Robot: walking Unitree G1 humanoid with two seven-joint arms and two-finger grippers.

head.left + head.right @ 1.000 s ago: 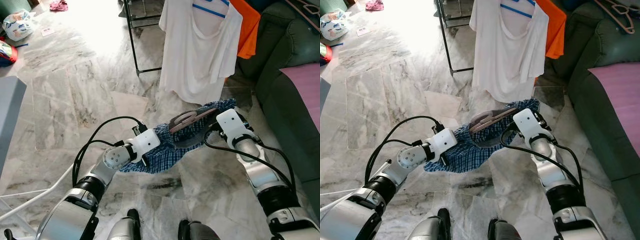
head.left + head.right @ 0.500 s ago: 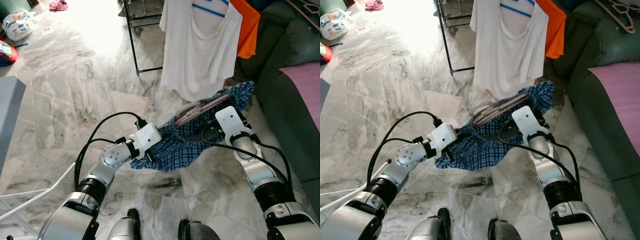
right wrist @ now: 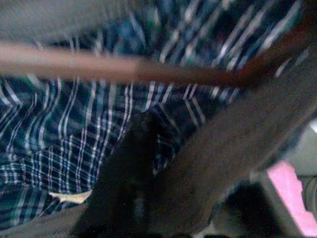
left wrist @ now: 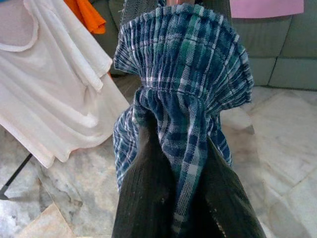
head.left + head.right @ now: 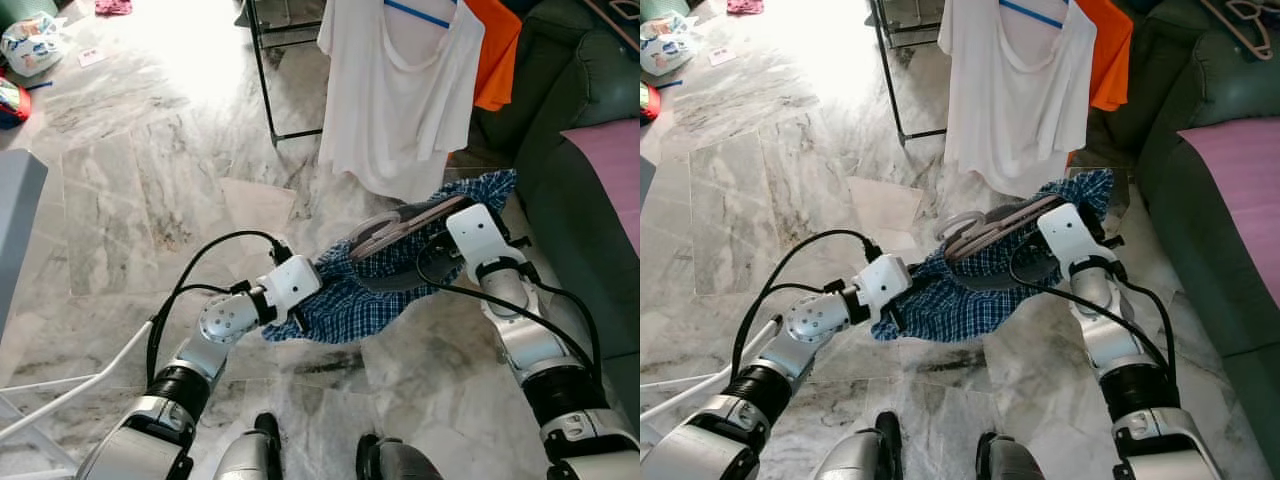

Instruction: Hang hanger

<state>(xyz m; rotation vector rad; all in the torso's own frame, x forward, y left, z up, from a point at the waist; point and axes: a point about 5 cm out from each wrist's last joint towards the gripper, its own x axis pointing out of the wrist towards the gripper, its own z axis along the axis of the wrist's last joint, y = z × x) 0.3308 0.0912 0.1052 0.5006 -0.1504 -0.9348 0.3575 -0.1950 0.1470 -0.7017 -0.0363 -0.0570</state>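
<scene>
Left gripper [image 4: 173, 198] pinched plaid shorts [image 5: 345, 295], right gripper [image 5: 472, 222] clamped the hanger [image 5: 400, 225], long axis spanning between arms, rack [image 5: 262, 70] ahead, beyond the right arm.

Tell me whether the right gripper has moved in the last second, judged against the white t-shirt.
Yes. The right gripper, holding the plaid garment and hanger, has risen closer to the white t-shirt hem and shifted slightly toward the sofa.

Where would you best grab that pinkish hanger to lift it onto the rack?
Probably the hanger neck, just below its hook, coming from above: the bar lies flat across the plaid shorts, and the hook end pokes out free toward the white T-shirt.
</scene>
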